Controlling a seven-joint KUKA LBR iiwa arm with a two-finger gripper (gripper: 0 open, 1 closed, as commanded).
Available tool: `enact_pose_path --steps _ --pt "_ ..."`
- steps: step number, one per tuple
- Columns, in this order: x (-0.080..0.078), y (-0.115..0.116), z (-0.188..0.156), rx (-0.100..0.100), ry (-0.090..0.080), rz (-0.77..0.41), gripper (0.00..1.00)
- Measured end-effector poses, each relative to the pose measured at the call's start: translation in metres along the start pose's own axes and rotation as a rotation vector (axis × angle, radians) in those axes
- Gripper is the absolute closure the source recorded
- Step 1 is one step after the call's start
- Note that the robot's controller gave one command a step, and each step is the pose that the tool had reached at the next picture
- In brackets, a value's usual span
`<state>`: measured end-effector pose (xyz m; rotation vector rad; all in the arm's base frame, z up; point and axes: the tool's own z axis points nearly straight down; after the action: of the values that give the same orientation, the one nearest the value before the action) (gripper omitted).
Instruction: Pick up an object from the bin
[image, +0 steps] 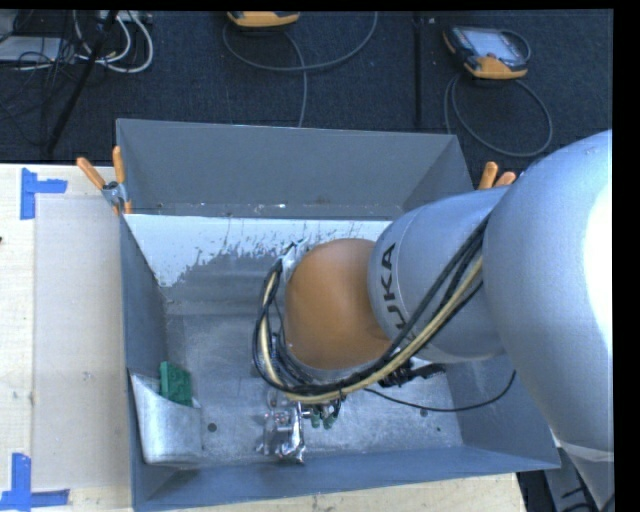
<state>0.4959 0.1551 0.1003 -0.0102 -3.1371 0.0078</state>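
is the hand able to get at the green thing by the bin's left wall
Probably yes: bare floor lies between the hand and the green thing, though the left wall sits close beside it.

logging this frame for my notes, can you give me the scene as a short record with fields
container: grey metal bin
arm: enters from the view's right, orange wrist cover over the bin's middle
gripper: gripper low over the floor, near the front wall
loose thing: small green object at the floor's left side
relation: green object lies apart from the gripper, toward the view's left
held: cannot tell
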Motion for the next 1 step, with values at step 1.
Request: enact_pose_path --steps 1 --pt "0.0046 -0.0400 0.0017 -0.002 0.000 0.029 0.00"
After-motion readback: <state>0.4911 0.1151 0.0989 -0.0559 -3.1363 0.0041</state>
